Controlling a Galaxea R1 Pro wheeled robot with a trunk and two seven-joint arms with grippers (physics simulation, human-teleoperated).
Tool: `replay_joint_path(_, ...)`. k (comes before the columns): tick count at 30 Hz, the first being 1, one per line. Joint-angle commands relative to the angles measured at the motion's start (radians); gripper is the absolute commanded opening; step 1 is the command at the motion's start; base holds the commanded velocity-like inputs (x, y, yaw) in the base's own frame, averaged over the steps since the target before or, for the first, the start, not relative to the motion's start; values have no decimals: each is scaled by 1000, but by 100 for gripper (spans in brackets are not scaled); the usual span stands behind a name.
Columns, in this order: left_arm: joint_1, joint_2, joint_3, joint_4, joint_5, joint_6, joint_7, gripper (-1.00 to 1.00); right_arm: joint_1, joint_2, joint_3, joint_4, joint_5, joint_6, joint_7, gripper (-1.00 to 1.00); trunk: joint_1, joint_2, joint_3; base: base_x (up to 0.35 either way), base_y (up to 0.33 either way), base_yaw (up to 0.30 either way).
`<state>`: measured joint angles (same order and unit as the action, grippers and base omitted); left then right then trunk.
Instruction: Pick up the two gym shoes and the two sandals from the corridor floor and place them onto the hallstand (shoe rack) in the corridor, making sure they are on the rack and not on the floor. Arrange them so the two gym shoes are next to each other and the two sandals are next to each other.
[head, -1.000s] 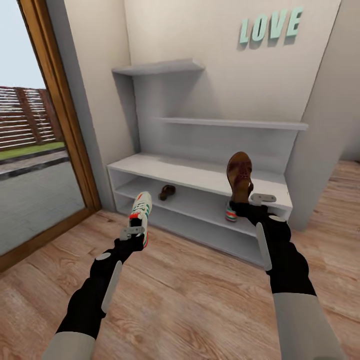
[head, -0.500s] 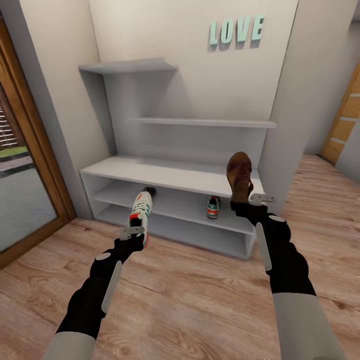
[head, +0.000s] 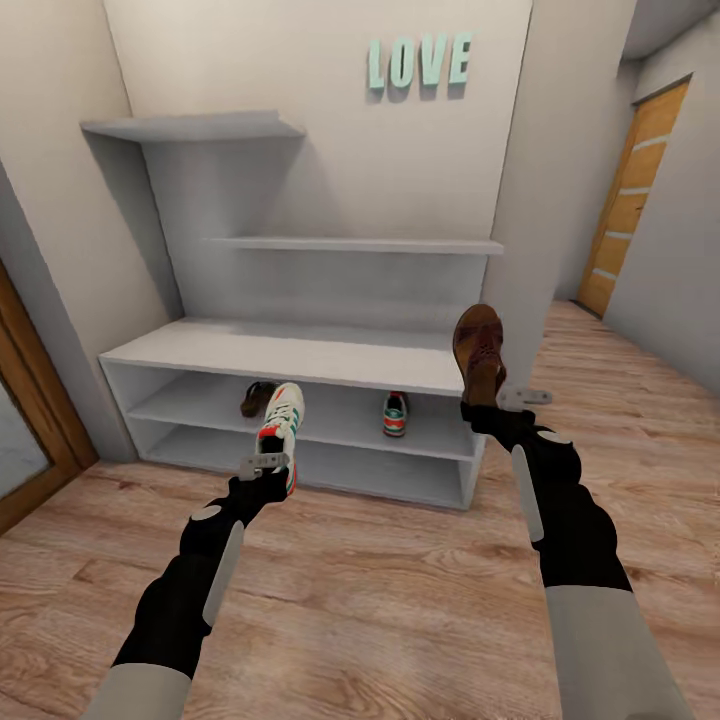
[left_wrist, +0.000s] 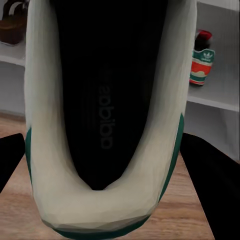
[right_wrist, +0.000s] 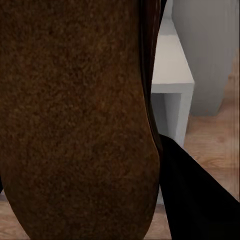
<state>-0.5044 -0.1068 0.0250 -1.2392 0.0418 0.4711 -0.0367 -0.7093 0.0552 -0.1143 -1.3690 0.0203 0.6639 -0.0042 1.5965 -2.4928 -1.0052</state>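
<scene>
Left tool (head: 268, 463) grips gym shoe (head: 282, 425) | right tool (head: 500, 402) grips sandal (head: 478, 350) | mates on hallstand (head: 300, 352) middle shelf | risk: your upright loads may clip the shelf edge.

One gym shoe (head: 282, 424), white with green stripes, is held toe-up before the hallstand (head: 290, 355); one brown sandal (head: 479, 352) is held upright at its right end. Second gym shoe (head: 396, 414) and second sandal (head: 258, 398) rest apart on the middle shelf.
</scene>
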Motion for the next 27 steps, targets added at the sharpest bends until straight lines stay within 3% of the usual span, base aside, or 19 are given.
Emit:
replay_joint_path(1,0,-1,3,-2,4,6,-5,-100,-1,1,-1,-1,0,5,-2,-100,0,0,-1,1,192,-292)
replay_joint_path(18,0,-1,3,-2,4,6,-4,-100,-1,1,-1,-1,0,6,-2,-100,0,0,-1,0,302,-292)
replay_joint_path(27,0,-1,3,-2,4,6,-4,-100,-1,2,-1,-1,4,6,-2,-100,0,0,-1,0,47,-138)
